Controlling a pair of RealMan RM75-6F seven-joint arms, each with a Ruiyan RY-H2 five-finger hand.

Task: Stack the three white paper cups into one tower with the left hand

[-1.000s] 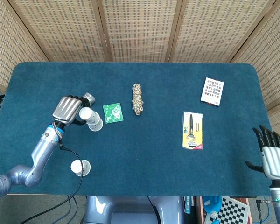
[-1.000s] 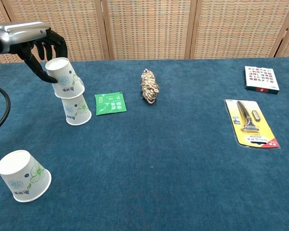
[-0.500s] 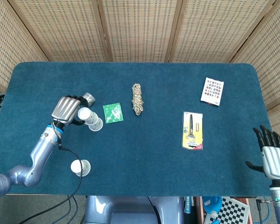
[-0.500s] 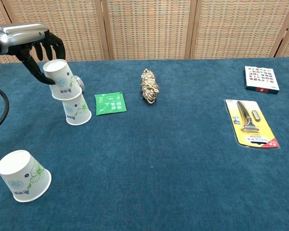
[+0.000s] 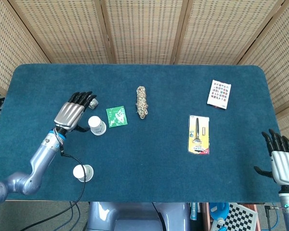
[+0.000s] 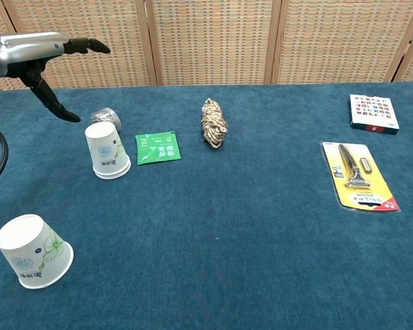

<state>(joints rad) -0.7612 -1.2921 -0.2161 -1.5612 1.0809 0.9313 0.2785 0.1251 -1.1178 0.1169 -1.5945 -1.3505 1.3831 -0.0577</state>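
Two white paper cups (image 6: 107,150) stand upside down, one nested fully over the other, so they look like a single cup (image 5: 97,125) left of centre. My left hand (image 6: 38,51) hovers above and to the left of them with its fingers spread, holding nothing; in the head view this hand (image 5: 74,111) is just beside the stack. A third upside-down cup (image 6: 33,250) stands alone near the front left edge (image 5: 82,173). My right hand (image 5: 281,161) is open at the front right corner, off the table.
A small silver object (image 6: 106,117) lies just behind the stack. A green tea packet (image 6: 158,147) is to its right, then a rope bundle (image 6: 214,122). A yellow razor pack (image 6: 358,176) and a card box (image 6: 374,112) lie far right.
The upper cup has dropped fully down over the lower one. My left hand has let go of it and spread its fingers.
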